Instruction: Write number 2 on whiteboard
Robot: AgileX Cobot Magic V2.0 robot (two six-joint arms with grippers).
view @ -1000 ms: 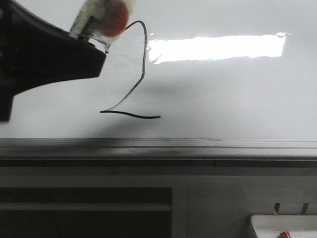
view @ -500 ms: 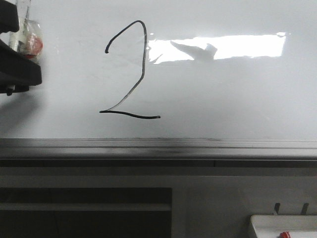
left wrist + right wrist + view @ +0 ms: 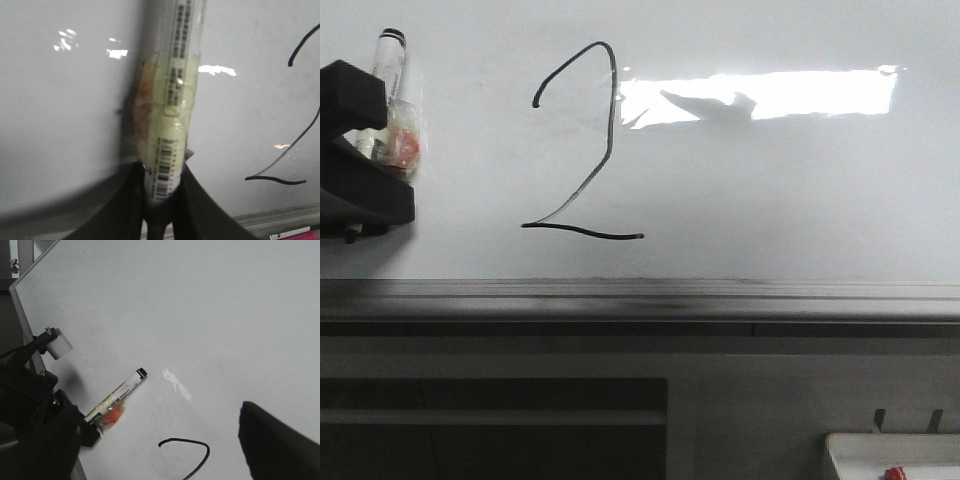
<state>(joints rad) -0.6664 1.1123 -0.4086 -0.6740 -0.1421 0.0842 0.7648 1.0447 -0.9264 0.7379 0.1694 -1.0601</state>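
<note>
Black number 2 [image 3: 582, 140] — one | whiteboard [image 3: 780, 190] — one | left hand [image 3: 360, 150] clamped on one marker [image 3: 386, 85] | right hand: empty

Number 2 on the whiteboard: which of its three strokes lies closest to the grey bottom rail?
The wavy base stroke of the number 2. It runs nearly level just above the rail, while the curved top and the diagonal stand higher on the whiteboard.

free: whiteboard [image 3: 770, 180] face right of the number 2 [image 3: 582, 140], bare to the edge | obstacle: left end effector [image 3: 360, 150] clamping a marker [image 3: 388, 90] at the board's left edge, apart from the digit | below: grey rail [image 3: 640, 300] runs the full width | right end effector [image 3: 280, 445]: two dark fingers show, spread apart and empty
</note>
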